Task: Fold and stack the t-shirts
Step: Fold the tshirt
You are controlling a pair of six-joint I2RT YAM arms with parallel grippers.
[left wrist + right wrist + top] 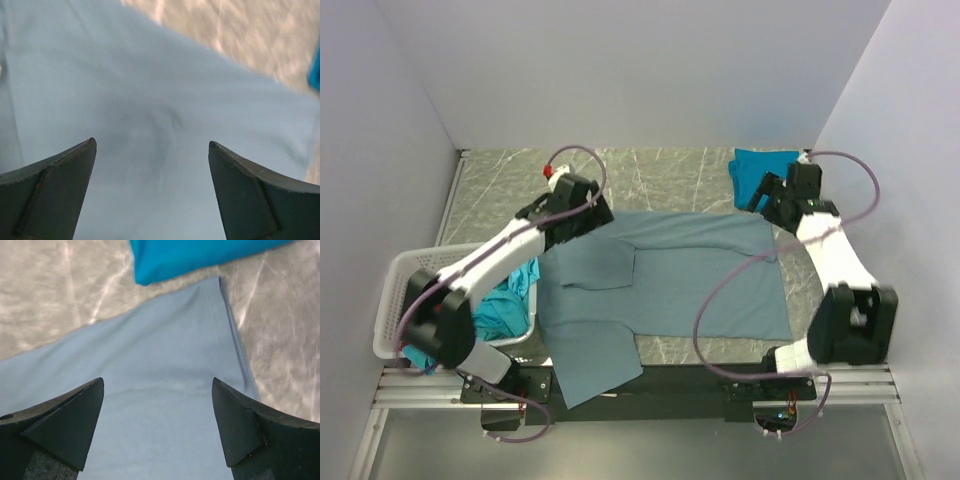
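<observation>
— White plastic lattice is noted at the far left: the laundry basket, with turquoise t-shirts bunched inside, unfolded. What is recorded next to it?

— The left gripper is found with its jaws spread wide and nothing between them, held above the far left part of the grey-blue t-shirt. That shirt is laid flat across the middle of the table. One sleeve is draped over the near edge, and the other appears to be turned in onto the body.

— And to the right?

— The right gripper is likewise released and empty, poised over the shirt's far right corner, whose hemmed edge is seen just ahead of it. Beyond, a teal-blue t-shirt is set down folded at the table's far right corner, close to the grey-blue cloth. The two do not touch.

— Which step is judged to be in hand?

— The folding of the grey-blue shirt, with its far edge about to be taken up. Both grippers would need to be lowered onto that edge and closed on one layer at each end. The edge would then be carried evenly towards the near side. Care is called for so that the teal-blue shirt is not caught on the right.
</observation>
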